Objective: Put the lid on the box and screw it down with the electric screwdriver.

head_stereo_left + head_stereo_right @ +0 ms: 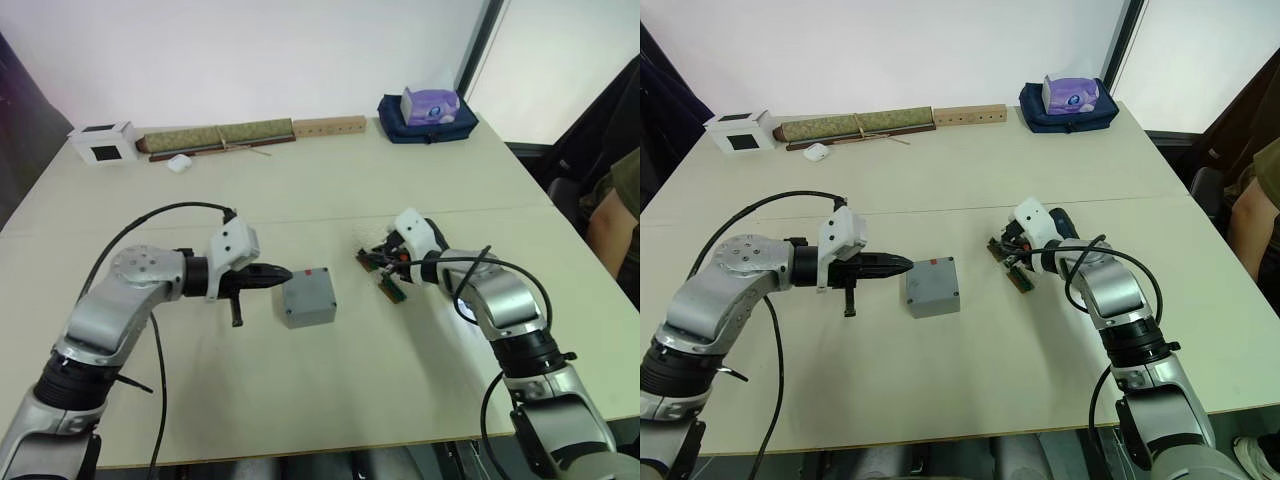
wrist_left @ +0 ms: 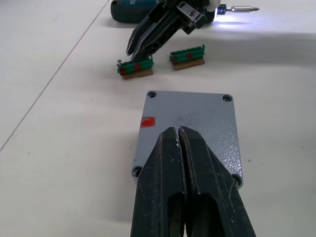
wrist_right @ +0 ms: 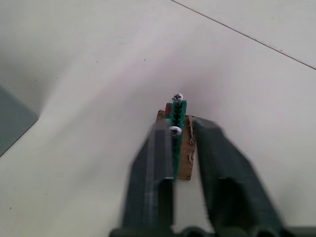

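**Lid is on, screws are not: the risks sit at the small green strips**

The table [image 1: 330, 420] is carrying everything, and the box [image 1: 309, 298] is sitting near its middle with the lid [image 2: 187, 131] already lying square on top, corner holes showing empty. The left gripper [image 1: 282, 273] is holding its closed, empty fingers just above the box's left side; a hard nudge from there could be sliding the box or skewing the lid off its holes.

The right gripper [image 3: 181, 143] is hovering with its fingers narrowly apart, straddling a green strip [image 3: 176, 129] that is standing screws [image 3: 176, 130] upright. Closing off-centre could be tipping the strip or flicking a screw away across the table, and nothing is gripped yet as far as I can judge.

The electric screwdriver [image 2: 232, 9] is lying just beyond the strips, toward the table's right side, its tip light glowing. The arm's swing could be knocking it, and it may be rolling.
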Action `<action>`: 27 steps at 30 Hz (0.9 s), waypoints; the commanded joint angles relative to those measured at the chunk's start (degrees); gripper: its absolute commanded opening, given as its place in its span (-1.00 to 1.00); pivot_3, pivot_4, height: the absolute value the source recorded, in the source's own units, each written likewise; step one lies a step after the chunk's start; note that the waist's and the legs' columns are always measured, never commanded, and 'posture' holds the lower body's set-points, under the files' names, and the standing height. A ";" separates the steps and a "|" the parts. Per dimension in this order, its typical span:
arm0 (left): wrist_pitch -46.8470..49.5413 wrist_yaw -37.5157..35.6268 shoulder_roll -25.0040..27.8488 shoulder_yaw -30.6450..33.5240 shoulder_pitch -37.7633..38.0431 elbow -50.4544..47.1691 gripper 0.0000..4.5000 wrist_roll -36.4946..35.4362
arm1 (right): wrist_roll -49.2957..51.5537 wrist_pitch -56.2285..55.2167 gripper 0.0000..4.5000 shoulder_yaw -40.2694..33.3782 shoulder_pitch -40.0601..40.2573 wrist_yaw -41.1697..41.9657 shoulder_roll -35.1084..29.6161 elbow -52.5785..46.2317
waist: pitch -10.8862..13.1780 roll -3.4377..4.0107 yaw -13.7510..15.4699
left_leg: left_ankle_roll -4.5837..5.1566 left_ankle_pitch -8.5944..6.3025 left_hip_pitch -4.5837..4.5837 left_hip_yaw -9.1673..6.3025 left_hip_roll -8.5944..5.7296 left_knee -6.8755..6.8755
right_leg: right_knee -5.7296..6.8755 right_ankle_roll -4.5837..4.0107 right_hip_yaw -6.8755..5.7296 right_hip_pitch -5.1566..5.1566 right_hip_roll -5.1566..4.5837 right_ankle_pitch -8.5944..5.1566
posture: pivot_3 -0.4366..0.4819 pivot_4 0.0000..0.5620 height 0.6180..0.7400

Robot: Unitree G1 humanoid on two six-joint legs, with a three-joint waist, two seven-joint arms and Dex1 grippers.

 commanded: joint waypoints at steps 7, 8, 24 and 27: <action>-3.05 -1.04 1.40 1.75 0.70 0.12 -1.00 -0.01 | 1.30 2.43 -0.99 -1.87 -2.52 0.23 -0.30 -2.49 | 0.00 0.00 -0.04 | 0.00 0.00 0.00 0.00 0.00 0.00 | 0.00 0.00 0.00 0.00 0.00 0.00 | -0.05 -0.47 1.00; -2.99 -0.88 1.53 1.86 0.93 -0.10 -1.00 -0.08 | 1.95 3.51 -0.99 -2.42 -2.93 0.43 -0.61 -3.81 | 0.00 0.00 -0.04 | 0.00 0.00 0.00 0.01 0.00 0.00 | 0.00 0.00 0.01 0.00 0.00 0.00 | -0.05 -0.47 1.00; -1.18 0.55 2.17 2.22 1.10 -1.66 -1.00 -1.31 | 10.75 17.50 -0.99 2.59 -7.57 3.29 0.42 -22.17 | 0.00 0.01 -0.16 | 0.00 0.00 0.02 -0.03 0.03 0.00 | 0.08 0.00 0.00 0.00 0.02 0.00 | -0.05 -0.47 1.00; -0.90 0.73 2.22 2.28 1.11 -1.92 -1.00 -1.46 | 10.02 16.78 -0.99 4.40 -7.59 2.96 0.20 -21.30 | 0.00 0.01 0.18 | 0.00 0.00 0.01 -0.04 -0.01 0.01 | 0.08 0.00 -0.01 0.00 -0.02 0.00 | -0.05 -0.47 1.00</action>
